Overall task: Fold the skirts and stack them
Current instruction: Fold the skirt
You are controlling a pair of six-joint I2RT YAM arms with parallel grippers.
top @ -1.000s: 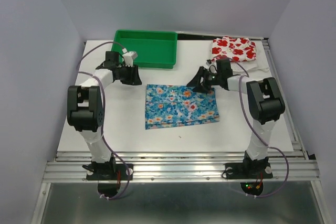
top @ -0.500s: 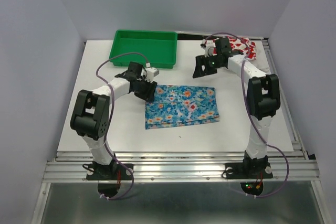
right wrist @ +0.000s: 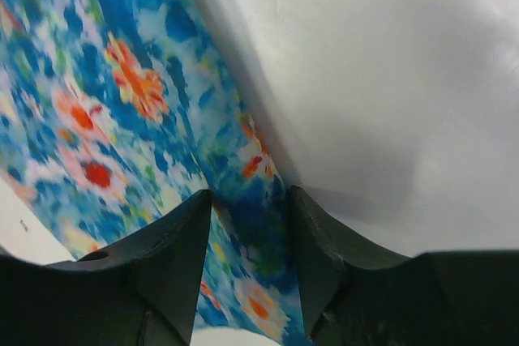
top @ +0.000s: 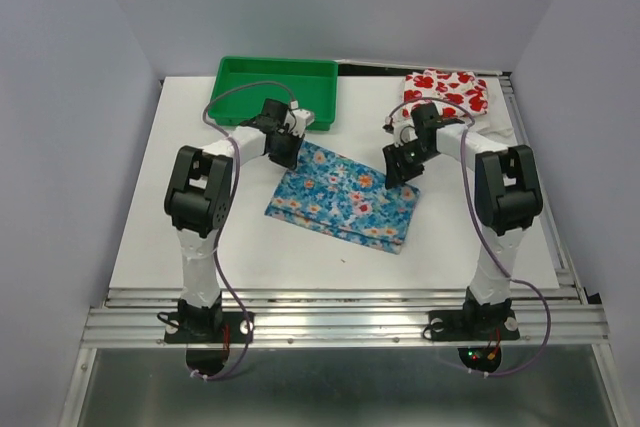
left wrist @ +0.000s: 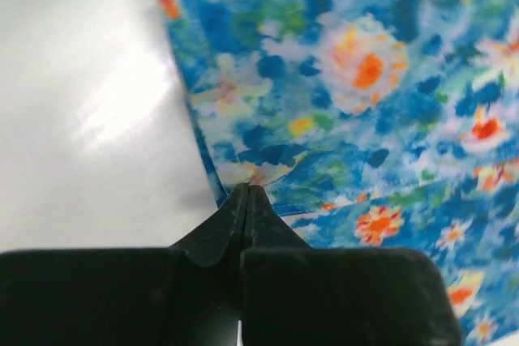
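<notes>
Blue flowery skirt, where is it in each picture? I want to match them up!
Top external: the blue skirt sits in the middle of the white table.
Left wrist: it fills the top and right, with its edge pinched in the left claw.
Right wrist: it fills the left side and runs down between the fingers of the right claw.
Shared landmark: the white table shows beside the skirt in every view.

The blue floral skirt [top: 345, 197] lies folded, skewed mid-table, the red-flowered white skirt [top: 446, 93] (folded) at the far right.
</notes>
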